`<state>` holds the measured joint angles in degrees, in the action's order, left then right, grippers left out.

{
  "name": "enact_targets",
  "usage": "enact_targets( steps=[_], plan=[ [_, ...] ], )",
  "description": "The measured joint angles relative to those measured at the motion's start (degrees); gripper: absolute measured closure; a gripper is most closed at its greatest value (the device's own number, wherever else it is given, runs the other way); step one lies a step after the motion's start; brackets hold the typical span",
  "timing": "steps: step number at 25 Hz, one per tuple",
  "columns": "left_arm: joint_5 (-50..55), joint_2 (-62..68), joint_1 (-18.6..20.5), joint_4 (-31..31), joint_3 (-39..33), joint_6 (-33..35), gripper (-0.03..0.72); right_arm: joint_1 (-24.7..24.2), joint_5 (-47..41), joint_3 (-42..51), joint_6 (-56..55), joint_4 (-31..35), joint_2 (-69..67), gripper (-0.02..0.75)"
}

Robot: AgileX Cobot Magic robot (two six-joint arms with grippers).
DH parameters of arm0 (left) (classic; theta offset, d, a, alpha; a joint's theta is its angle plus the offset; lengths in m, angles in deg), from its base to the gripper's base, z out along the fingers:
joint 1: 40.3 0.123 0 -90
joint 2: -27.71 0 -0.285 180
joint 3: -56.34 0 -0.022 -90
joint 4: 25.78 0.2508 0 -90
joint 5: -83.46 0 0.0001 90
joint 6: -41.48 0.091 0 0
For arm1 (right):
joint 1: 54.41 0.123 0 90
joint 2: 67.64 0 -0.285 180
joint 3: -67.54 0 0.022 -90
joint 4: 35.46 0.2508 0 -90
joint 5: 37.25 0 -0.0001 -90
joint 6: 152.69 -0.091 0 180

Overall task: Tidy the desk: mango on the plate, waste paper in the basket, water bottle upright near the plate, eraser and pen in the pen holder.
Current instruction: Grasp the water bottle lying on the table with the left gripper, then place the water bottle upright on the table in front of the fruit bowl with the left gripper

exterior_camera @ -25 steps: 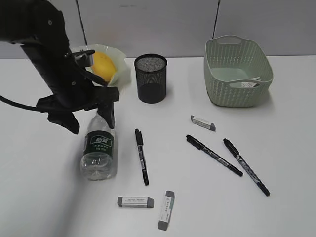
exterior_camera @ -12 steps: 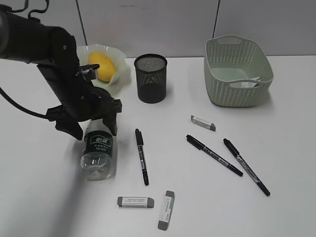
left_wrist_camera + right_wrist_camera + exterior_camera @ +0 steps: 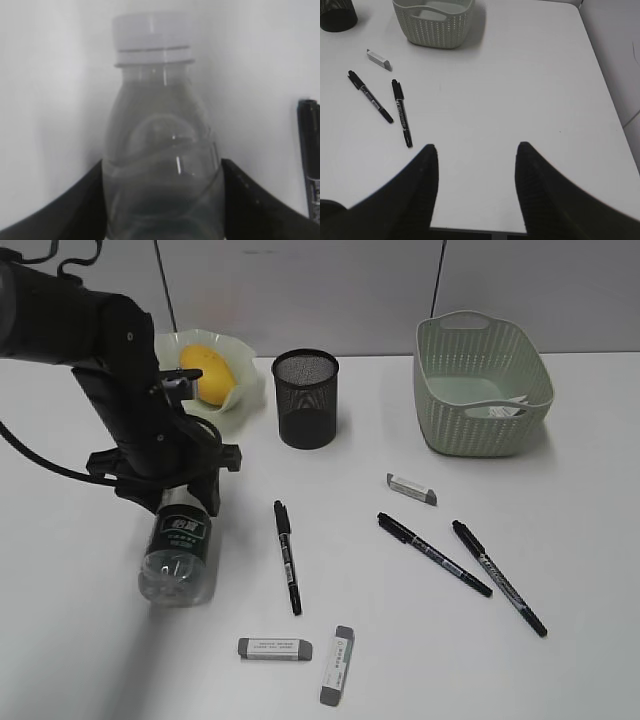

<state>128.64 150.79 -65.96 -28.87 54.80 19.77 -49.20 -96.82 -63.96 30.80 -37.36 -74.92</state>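
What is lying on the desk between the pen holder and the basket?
Nothing: in the exterior view the desk is bare between the pen holder and the basket. The nearest eraser lies closer to the camera, below that gap.

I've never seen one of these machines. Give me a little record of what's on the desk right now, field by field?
mango: on the plate, mango at
water bottle: lying on its side, left gripper closed around its upper part
right gripper: open, holding nothing, above bare desk
pen holder: upright; contents cannot be seen
basket: some white paper inside
pens: three, loose on the desk
erasers: three, loose on the desk
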Motion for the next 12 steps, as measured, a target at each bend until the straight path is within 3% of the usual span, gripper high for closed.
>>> enact_targets(
  steps=[6, 12],
  plan=[
    [1.2, -6.8, 1.7, 5.3, -0.1, 0.3, 0.225, 0.0, 0.0, 0.0, 0.0, 0.0, 0.0, 0.335],
    [-6.8, -18.3, 6.0, 9.0, -2.9, 0.3, 0.225, 0.0, 0.0, 0.0, 0.0, 0.0, 0.0, 0.335]
  ],
)
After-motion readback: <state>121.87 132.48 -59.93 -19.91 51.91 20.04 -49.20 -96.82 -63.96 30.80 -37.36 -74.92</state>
